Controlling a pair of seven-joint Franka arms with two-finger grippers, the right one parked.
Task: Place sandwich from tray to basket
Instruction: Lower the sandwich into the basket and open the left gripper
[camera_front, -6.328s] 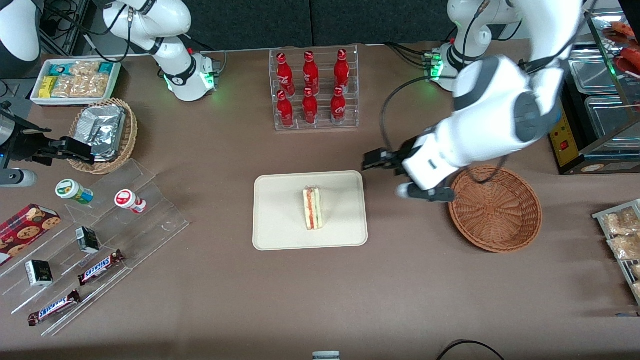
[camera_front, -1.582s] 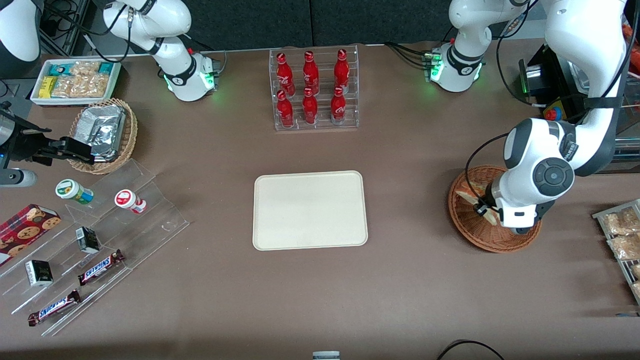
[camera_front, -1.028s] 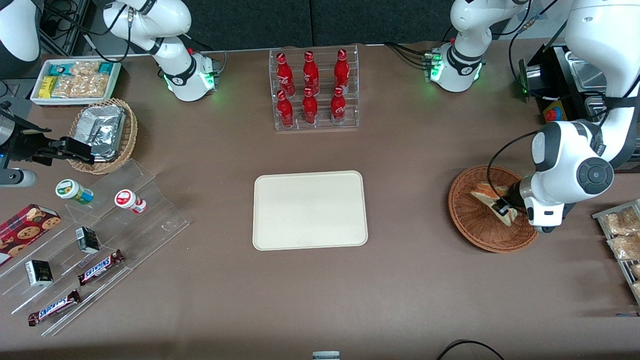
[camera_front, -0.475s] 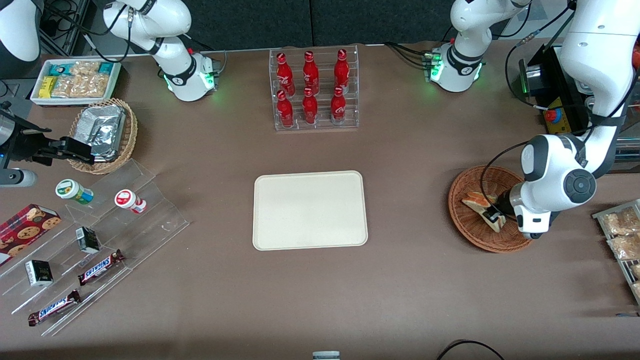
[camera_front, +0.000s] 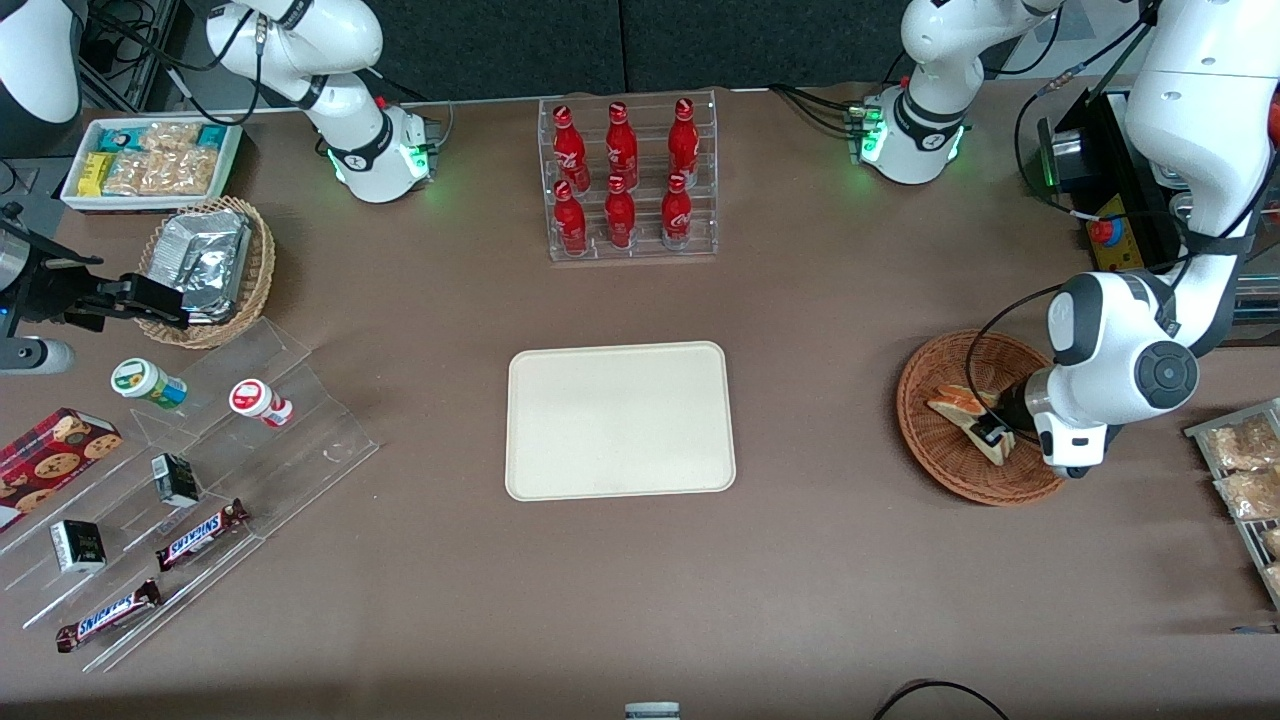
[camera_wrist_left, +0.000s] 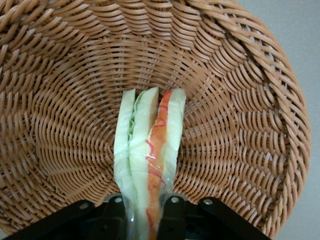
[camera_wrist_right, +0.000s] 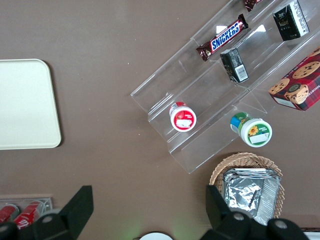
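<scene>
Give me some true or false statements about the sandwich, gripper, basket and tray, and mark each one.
1. The sandwich lies on the tray. False: it is over the basket.
2. The gripper is over the basket, holding the sandwich. True.
3. The basket is toward the parked arm's end of the table. False: it is toward the working arm's.
4. The tray is nearer the front camera than the red bottles. True.
</scene>
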